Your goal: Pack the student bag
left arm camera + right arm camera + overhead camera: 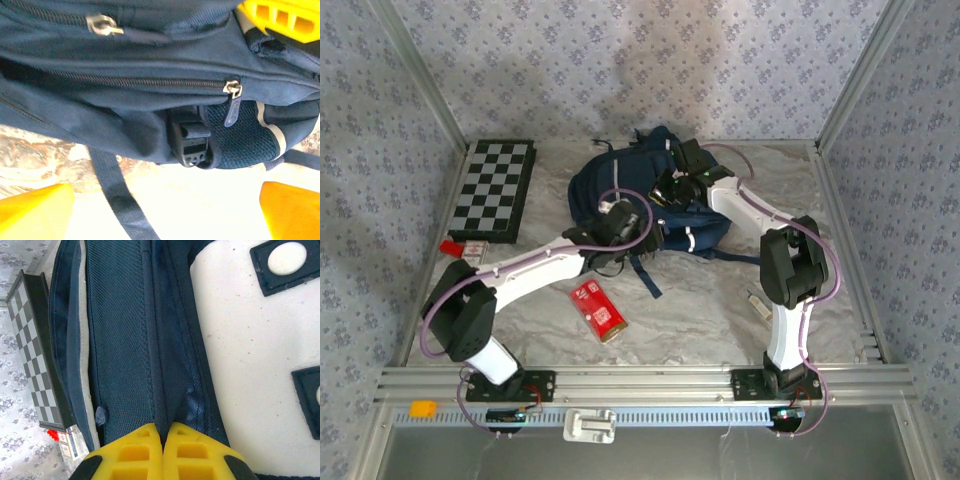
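Across the table (pixel 720 310), both arms (pixel 540 265) reach student bag (pixel 610 180).

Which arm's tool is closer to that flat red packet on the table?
Left. The left tool sits at the near edge of the navy blue fabric backpack, just beyond the flat red packet; the right tool is farther back, shut on its mesh.

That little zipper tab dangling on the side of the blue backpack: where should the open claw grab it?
Pinch the dangling pull tab below its metal slider, not the slider. It hangs flat against the student bag, over the mesh pocket, so the open left gripper would probably do best coming straight at the bag's side, one finger on each long edge.
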`<action>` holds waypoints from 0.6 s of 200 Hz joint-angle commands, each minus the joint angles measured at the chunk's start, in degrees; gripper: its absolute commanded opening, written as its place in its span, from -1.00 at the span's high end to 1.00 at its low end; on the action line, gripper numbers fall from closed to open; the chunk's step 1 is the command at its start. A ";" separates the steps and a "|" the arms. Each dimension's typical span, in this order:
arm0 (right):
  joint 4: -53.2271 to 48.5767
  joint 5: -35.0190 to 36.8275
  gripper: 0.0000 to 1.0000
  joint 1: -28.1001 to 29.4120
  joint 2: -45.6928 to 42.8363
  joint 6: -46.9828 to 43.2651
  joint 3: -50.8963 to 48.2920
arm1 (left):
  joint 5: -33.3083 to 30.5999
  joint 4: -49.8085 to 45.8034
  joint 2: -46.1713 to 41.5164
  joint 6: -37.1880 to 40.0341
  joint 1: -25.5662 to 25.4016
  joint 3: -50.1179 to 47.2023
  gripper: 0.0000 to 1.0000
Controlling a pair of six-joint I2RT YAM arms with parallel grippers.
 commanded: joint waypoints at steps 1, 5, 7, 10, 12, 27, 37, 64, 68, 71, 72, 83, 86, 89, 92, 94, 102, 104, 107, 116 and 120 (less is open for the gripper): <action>6.41 -1.65 1.00 -0.03 -3.79 1.64 1.82 | -6.27 -0.42 3.82 -1.54 -1.05 5.01 -1.00; 6.63 -1.72 1.00 0.00 -3.85 1.75 1.68 | -6.22 -0.77 4.52 -1.95 -1.10 5.59 -1.00; 6.72 -1.77 1.00 0.01 -3.82 1.74 1.65 | -6.19 -0.82 4.81 -2.02 -1.17 5.90 -1.00; 6.81 -1.81 1.00 -0.01 -3.79 1.80 1.56 | -6.18 -0.88 5.43 -2.31 -1.25 6.25 -1.00; 6.86 -1.90 1.00 -0.08 -3.78 1.77 1.55 | -6.11 -0.93 5.81 -2.44 -1.32 6.55 -1.00; 6.87 -1.99 1.00 -0.05 -3.64 2.03 1.22 | -6.49 -0.59 8.14 -3.39 -2.09 8.51 -1.00; 7.11 -1.99 1.00 -0.15 -3.69 2.23 0.82 | -7.34 0.34 9.45 -3.43 -2.88 9.60 -1.00; 8.14 -2.26 1.00 -0.46 -3.78 3.05 -0.22 | -11.62 -2.32 13.69 -5.78 -4.09 14.22 -1.00; 8.18 -2.31 1.00 -0.41 -3.78 3.20 -0.33 | -12.35 -3.08 14.40 -6.44 -4.20 14.95 -1.00; 8.33 -2.18 1.00 -0.52 -3.76 3.37 -0.42 | -12.95 -3.79 14.87 -7.09 -4.16 15.42 -1.00; 8.39 -2.17 1.00 -0.50 -3.77 3.43 -0.45 | -13.12 -4.13 15.07 -7.34 -4.16 15.57 -1.00; 9.38 -2.58 1.00 -0.59 -3.69 4.14 -0.97 | -15.30 -7.44 16.76 -9.84 -4.17 17.84 -1.00; 9.49 -2.71 1.00 -0.64 -3.61 4.38 -1.00 | -16.00 -8.14 17.18 -10.33 -4.16 18.37 -1.00; 9.58 -2.77 1.00 -0.69 -3.54 4.53 -1.07 | -16.59 -8.68 17.55 -10.67 -4.16 18.74 -1.00; 9.72 -2.84 1.00 -0.67 -3.51 4.72 -1.09 | -17.14 -9.17 17.97 -11.00 -4.18 19.09 -1.00; 9.76 -2.95 1.00 -0.69 -3.47 4.83 -1.09 | -17.40 -9.38 18.24 -11.18 -4.16 19.32 -1.00; 10.18 -3.12 1.00 -0.71 -3.38 5.20 -1.26 | -18.46 -9.96 19.27 -11.59 -4.08 20.17 -1.00; 10.29 -3.13 1.00 -0.74 -3.41 5.35 -1.31 | -18.68 -10.06 19.49 -11.68 -4.12 20.40 -1.00; 10.43 -3.20 1.00 -0.76 -3.42 5.46 -1.35 | -19.01 -10.23 19.88 -11.71 -4.08 20.61 -1.00; 10.65 -3.17 1.00 -0.74 -3.43 5.67 -1.42 | -19.92 -11.69 20.95 -12.15 -4.02 21.85 -1.00; 10.73 -3.13 1.00 -0.71 -3.40 5.70 -1.36 | -20.42 -12.64 21.34 -12.57 -3.98 22.42 -1.00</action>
